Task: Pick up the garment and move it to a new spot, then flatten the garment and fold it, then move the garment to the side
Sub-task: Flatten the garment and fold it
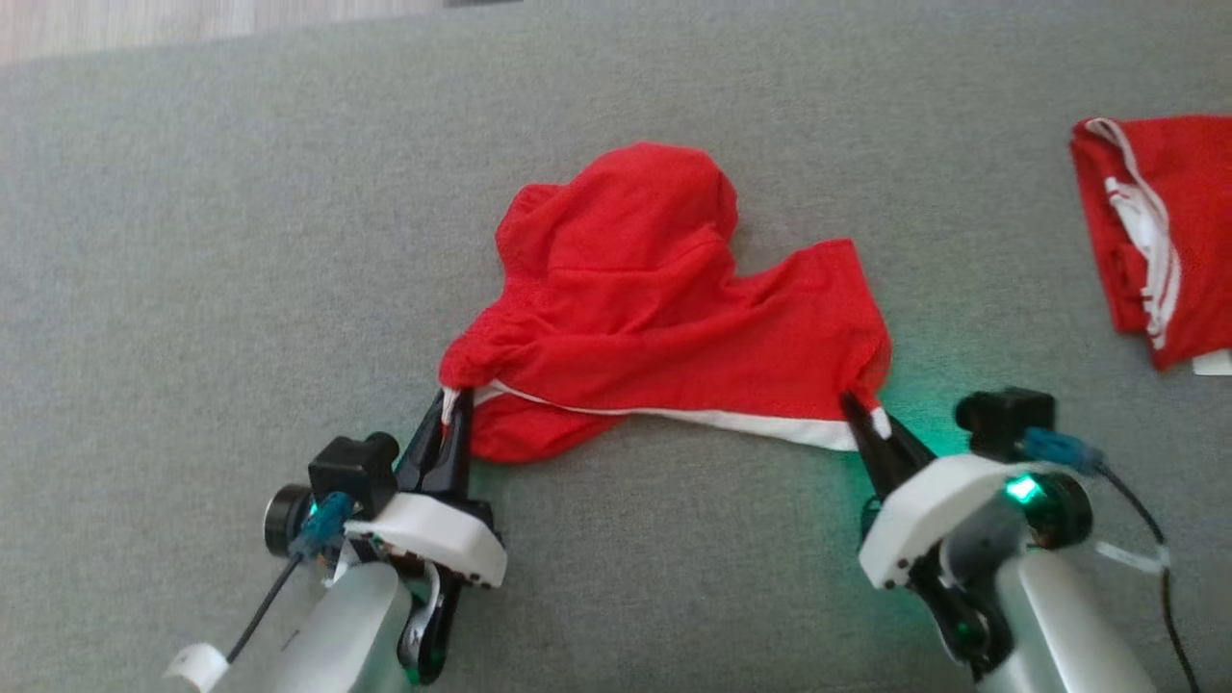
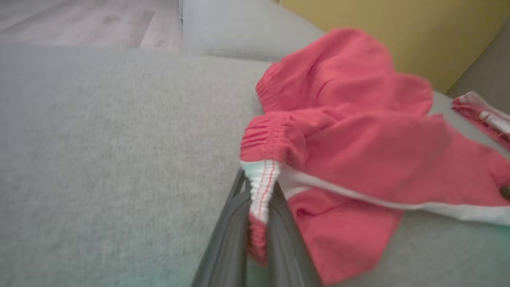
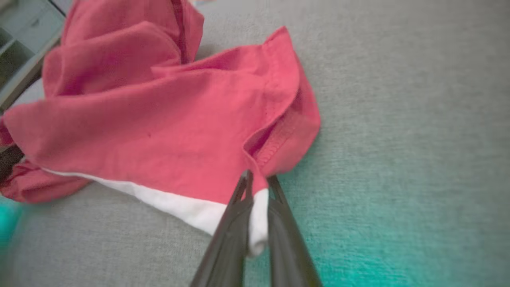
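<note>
A red garment (image 1: pixel 645 308) with a white side stripe lies crumpled in the middle of the grey surface (image 1: pixel 192 289). It looks like a pair of shorts. My left gripper (image 1: pixel 452 409) is shut on the gathered waistband corner at the garment's near left. In the left wrist view the white-and-red elastic (image 2: pixel 261 187) sits pinched between the fingers (image 2: pixel 231 239). My right gripper (image 1: pixel 861 414) is shut on the near right corner, at the end of the white stripe. The right wrist view has that white hem corner (image 3: pixel 259 219) clamped between both fingers (image 3: pixel 231 235).
A second red garment with white stripes (image 1: pixel 1155 231) lies folded at the far right of the surface. Pale wooden floor (image 1: pixel 144 24) runs beyond the far edge. Bare grey surface stretches to the left and in front of the garment.
</note>
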### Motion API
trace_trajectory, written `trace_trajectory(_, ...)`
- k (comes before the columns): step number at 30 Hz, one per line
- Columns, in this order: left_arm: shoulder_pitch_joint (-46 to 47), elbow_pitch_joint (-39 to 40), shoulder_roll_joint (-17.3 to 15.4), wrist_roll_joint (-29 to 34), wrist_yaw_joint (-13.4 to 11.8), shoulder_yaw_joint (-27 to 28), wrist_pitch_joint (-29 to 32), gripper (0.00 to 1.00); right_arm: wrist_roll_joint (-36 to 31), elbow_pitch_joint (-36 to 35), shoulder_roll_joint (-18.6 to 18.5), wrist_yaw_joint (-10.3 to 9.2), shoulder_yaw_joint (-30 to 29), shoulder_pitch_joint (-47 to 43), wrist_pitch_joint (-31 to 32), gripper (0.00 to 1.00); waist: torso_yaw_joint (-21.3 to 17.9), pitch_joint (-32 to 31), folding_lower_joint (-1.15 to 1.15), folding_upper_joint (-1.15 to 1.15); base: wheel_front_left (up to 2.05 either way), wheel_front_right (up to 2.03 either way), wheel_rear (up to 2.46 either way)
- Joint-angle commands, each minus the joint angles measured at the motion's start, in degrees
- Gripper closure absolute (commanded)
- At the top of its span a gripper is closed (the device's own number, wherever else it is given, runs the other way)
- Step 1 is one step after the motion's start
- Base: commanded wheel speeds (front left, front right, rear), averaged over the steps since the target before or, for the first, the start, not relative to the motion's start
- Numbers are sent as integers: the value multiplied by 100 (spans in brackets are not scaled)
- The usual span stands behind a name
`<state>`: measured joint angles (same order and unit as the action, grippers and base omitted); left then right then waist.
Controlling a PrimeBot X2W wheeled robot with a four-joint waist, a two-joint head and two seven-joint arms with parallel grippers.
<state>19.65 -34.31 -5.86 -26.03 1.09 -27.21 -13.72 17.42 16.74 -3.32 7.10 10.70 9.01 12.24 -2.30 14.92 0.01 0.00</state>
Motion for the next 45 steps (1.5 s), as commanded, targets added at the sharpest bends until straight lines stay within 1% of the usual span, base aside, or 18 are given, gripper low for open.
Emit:
trace_trajectory(1,61,268,-57,-36,13,216,-70,100,81,-290,43,39,65,-137,45,100,-54,-89,-1,0,0,0,0)
trace_trajectory(5,-97,995,-127,-183,67,355,-90,100,339,-1130,43,39,-194,-268,207,100,-143,-291,-1,0,0,0,0)
trace_trajectory(9,-279,2031,-184,-590,205,529,80,100,777,-2056,44,39,-419,-369,510,100,-171,-478,-1,0,0,0,0)
trace_trajectory(14,-332,3410,-292,-1207,247,705,793,100,1231,-2993,44,39,-603,-316,1003,100,-196,-623,-1,0,0,0,0)
trace_trajectory(16,-236,3825,-301,-1548,237,789,1169,100,1407,-3201,44,39,-638,-97,1247,100,-209,-583,-1,0,0,0,0)
trace_trajectory(18,-3,4043,-402,-1739,196,847,1582,100,1649,-3254,43,39,-652,288,1477,100,-236,-461,-1,0,0,0,0)
trace_trajectory(20,363,4068,-462,-1933,157,940,1936,100,1705,-3100,-54,39,-659,847,1682,100,-265,-260,-1,0,0,0,0)
trace_trajectory(22,830,3927,-480,-2148,125,1067,2227,100,1866,-2765,-77,39,-661,1535,1771,100,-304,-9,-1,0,0,0,0)
trace_trajectory(24,1374,3666,-543,-2220,97,1180,2439,100,2014,-2336,-101,39,-647,2301,1744,100,-338,250,-1,0,0,0,0)
trace_trajectory(26,1951,3363,-595,-2214,56,1327,2501,100,2196,-1860,-82,39,-682,3089,1577,100,-375,501,-1,0,0,0,0)
trace_trajectory(29,2825,2898,-748,-2001,56,1506,2369,100,2215,-1206,-89,39,-637,4252,1081,100,-450,826,-1,0,0,0,0)
trace_trajectory(30,3371,2626,-821,-1783,96,1587,2102,100,2203,-806,-68,39,-634,4927,570,100,-483,975,-1,0,0,0,0)
trace_trajectory(33,4042,2321,-806,-1490,176,1668,1504,100,2156,-382,-89,39,-513,5652,-294,100,-487,1091,-1,0,0,0,0)
trace_trajectory(36,4409,2106,-724,-1375,316,1689,958,100,2217,-133,-236,39,-320,5988,-1053,100,-473,1118,-1,0,0,0,0)
trace_trajectory(38,4440,1994,-649,-1427,421,1660,715,100,2252,48,-421,39,-139,5971,-1254,100,-451,1126,-1,0,0,0,0)
trace_trajectory(40,4272,1840,-608,-1492,511,1502,657,100,2266,243,-629,39,64,5792,-1226,100,-420,1107,-1,0,0,0,0)
trace_trajectory(42,3954,1683,-592,-1552,569,1300,632,100,2279,459,-821,39,247,5463,-1034,100,-399,1067,-1,0,0,0,0)
trace_trajectory(45,3499,1492,-575,-1628,602,1062,644,100,2265,712,-972,39,375,5005,-689,100,-378,977,-1,0,0,0,0)
